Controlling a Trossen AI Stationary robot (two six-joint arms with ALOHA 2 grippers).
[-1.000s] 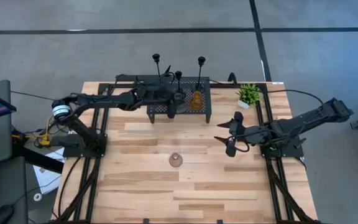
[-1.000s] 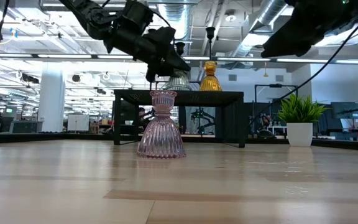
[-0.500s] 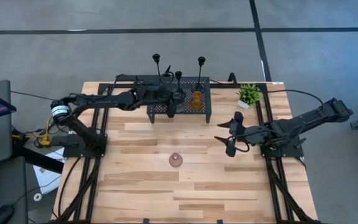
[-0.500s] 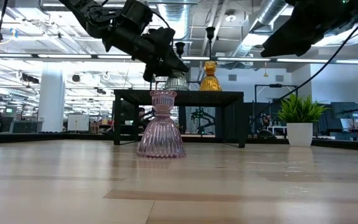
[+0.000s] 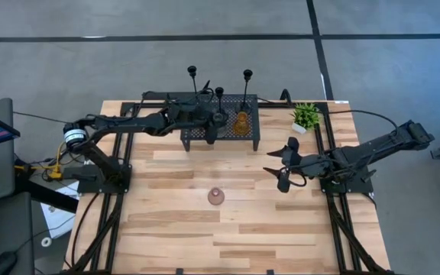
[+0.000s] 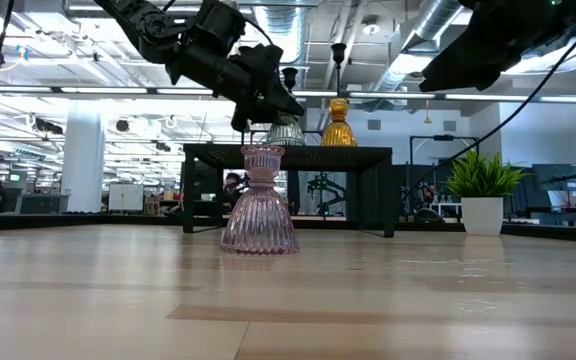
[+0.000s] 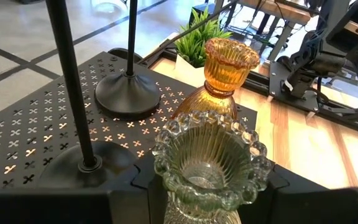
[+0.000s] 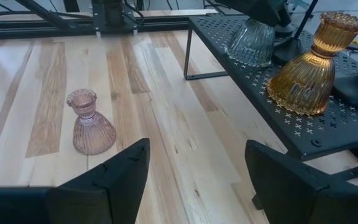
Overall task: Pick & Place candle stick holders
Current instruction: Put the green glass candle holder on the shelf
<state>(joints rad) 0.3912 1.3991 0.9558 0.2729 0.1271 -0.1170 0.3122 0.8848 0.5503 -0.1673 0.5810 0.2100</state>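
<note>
Your left gripper (image 5: pixel 214 120) is reaching over the black rack (image 5: pixel 252 140), its fingers pinching the green holder (image 7: pixel 209 163) standing there beside the amber holder (image 5: pixel 241 124) and three black stemmed holders (image 5: pixel 247 85). The pink holder (image 5: pixel 216 197) is sitting mid-bench (image 5: pixel 174 229). Your right gripper (image 5: pixel 275 169) is waiting near the potted plant (image 5: pixel 306 116), fingers spread and empty.

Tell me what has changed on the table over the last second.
Nothing visibly changed. The left claw stays around the clear-green ribbed glass candle holder on the black perforated metal rack, beside the amber ribbed glass holder. The right claw waits open; the pink ribbed glass holder stands untouched.
</note>
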